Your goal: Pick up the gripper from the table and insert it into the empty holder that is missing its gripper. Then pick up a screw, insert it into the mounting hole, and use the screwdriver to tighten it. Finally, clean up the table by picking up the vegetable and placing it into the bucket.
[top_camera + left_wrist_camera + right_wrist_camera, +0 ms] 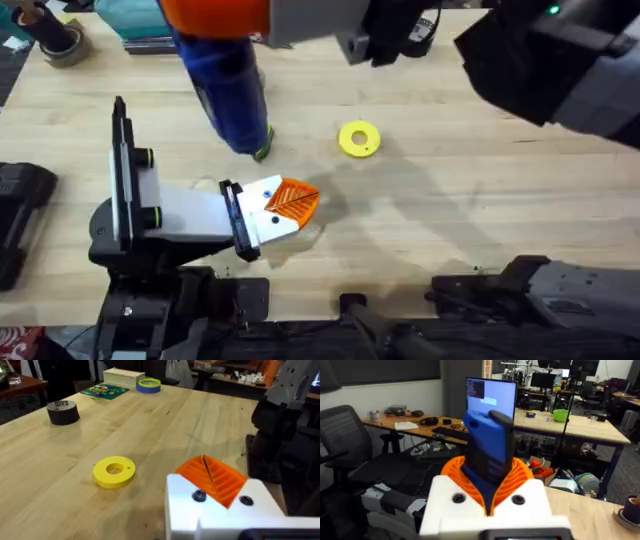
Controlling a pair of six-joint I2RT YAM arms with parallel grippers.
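My right gripper is shut on the blue screwdriver, which stands up between its orange ribbed pads. Overhead, this gripper is raised near the camera and the screwdriver hangs large and blurred over the table's far left. A yellow-green sliver at its lower end looks like the vegetable, mostly hidden. My left gripper rests low over the table's middle, orange tips pressed together, shut on nothing. The gripper piece, its holder and screws are on my left arm; the bucket is out of view.
A flat yellow disc with a hole lies just right of the screwdriver, also seen as the disc ahead of my left gripper. A black tape roll, a blue-yellow roll and a box sit at the far edge.
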